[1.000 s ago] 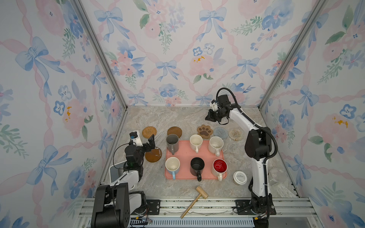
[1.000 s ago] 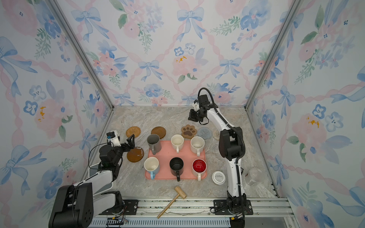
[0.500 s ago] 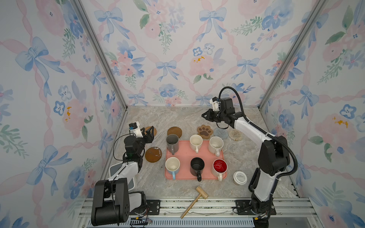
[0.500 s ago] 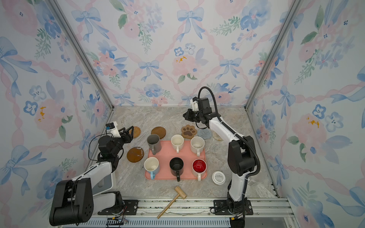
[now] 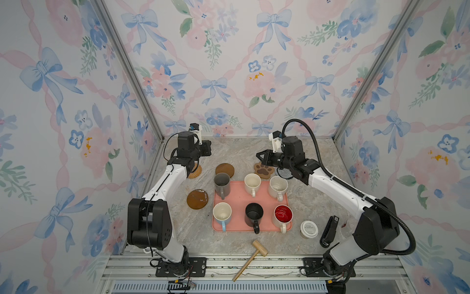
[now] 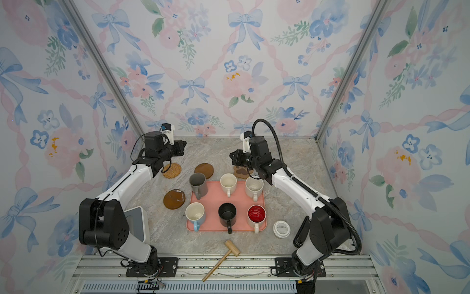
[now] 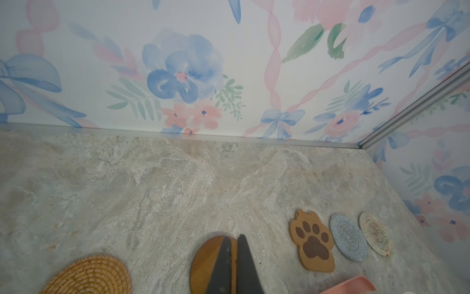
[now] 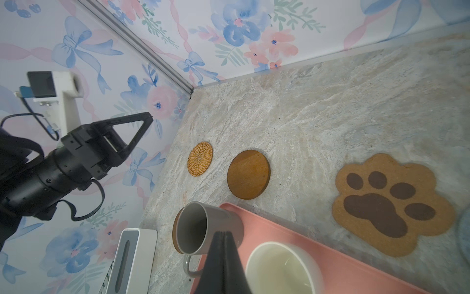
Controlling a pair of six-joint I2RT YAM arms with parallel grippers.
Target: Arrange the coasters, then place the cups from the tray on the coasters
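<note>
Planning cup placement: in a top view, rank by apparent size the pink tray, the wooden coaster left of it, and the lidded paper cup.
1. pink tray, by far the largest.
2-3. wooden coaster and paper cup look nearly alike; not ranked.

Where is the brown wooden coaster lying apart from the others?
In both top views the glossy brown wooden round coaster lies flat just left of the pink tray, nearest the grey mug.
</note>
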